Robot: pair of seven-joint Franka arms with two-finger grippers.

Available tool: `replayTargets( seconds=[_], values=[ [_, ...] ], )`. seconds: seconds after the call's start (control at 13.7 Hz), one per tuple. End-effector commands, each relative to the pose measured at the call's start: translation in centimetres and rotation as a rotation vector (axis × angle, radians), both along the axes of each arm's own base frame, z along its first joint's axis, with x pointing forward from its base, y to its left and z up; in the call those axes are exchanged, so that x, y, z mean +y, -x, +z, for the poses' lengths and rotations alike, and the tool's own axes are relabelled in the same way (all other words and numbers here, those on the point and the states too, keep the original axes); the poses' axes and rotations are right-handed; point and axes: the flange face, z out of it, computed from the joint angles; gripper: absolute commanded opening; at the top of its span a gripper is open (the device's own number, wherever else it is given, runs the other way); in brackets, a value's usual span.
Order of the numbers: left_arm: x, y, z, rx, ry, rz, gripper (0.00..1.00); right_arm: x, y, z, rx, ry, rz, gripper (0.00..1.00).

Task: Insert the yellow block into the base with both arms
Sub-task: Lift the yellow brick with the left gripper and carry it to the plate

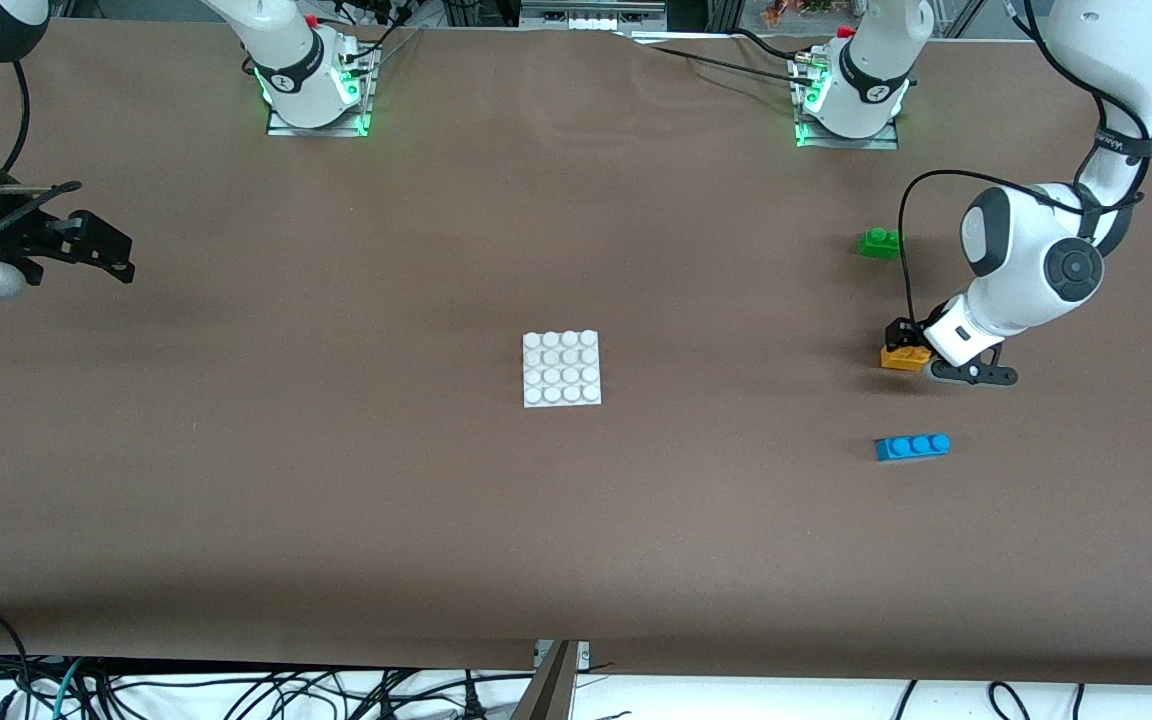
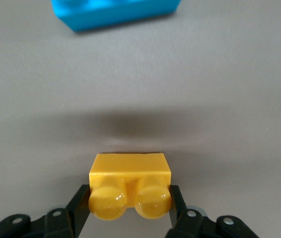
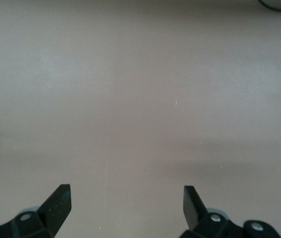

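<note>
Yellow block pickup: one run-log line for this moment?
left gripper: shut on yellow block, just off table | right gripper: open, waiting at right arm's end | base: mid-table, bare

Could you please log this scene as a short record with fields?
left gripper: jaws shut on the yellow block, low over the table, toward the left arm's end
right gripper: jaws open, empty, waiting over bare table at the right arm's end
base: mid-table, no brick on it
green brick: farther from the camera than the block
blue brick: nearer than the block
</note>
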Motion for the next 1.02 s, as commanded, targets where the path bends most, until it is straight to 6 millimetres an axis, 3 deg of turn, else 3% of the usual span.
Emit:
replayTargets(
  seconds=[0.0, 0.36, 0.51, 0.95],
  values=[
    [-0.6, -0.7, 3.3, -0.006, 0.039, 0.011, 0.00, 0.1, -0.2, 0.6, 0.004, 0.011, 0.013, 1.00],
    [-7.0, -1.4, 7.6, -0.014, 0.089, -0.001, 0.00, 0.1, -0.2, 0.5, 0.004, 0.011, 0.013, 1.00],
    [-10.1, -1.7, 8.5, 0.001, 0.125, 0.031, 0.00, 0.1, -0.2, 0.5, 0.004, 0.011, 0.013, 1.00],
    [-25.8, -2.5, 10.6, 0.022, 0.155, 0.137, 0.00, 0.1, -0.2, 0.6, 0.002, 0.009, 0.013, 1.00]
  ],
)
